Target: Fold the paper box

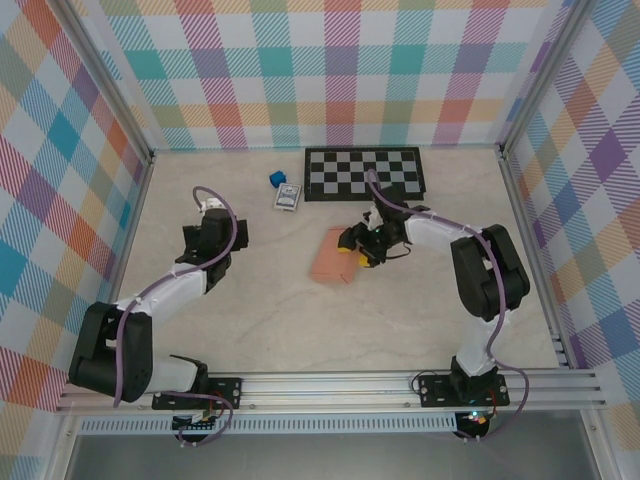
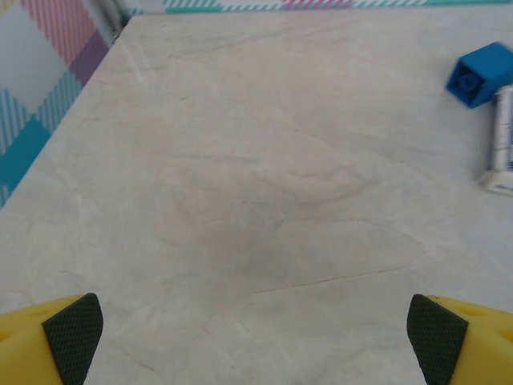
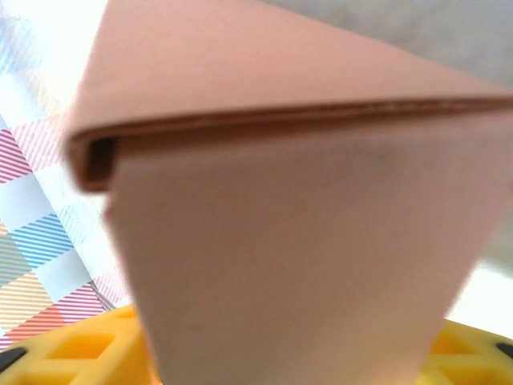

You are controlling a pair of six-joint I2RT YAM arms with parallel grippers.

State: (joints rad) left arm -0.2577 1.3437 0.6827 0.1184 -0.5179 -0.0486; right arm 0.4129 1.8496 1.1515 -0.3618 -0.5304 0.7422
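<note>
**Lone Tool Works Fold as Partner Stands Wide of Paper Box**

The paper box (image 1: 328,256) lies mid-counter, just in front of the checkerboard mat (image 1: 365,172), with the right tool (image 1: 357,254) pressed up against its right edge. The left tool (image 2: 255,345) hangs well apart to the left. Its jaws are spread as wide as they go and hold nothing, with bare counter (image 2: 256,160) beneath them.

The risk appears to lie in that gap. With nothing bracing the far side, a push from the right could send the thin card skating across the smooth counter rather than creasing it. A raised panel could also spring back flat, or fold off its line. How firmly the right tool has the card cannot be told: its jaws look part-open, but its fingertips are hidden behind the sheet.

The overhead camera gives the layout, showing both arms, the box between them, and the blue cube (image 1: 275,179) and card pack (image 1: 288,197) lying clear of the work behind it. The right wrist camera adds what that height loses. Seen close and blurred, one panel is doubled over another, with a narrow open slot at the corner of the fold. The left wrist camera confirms the idle tool's spread pads (image 2: 72,337).
</note>
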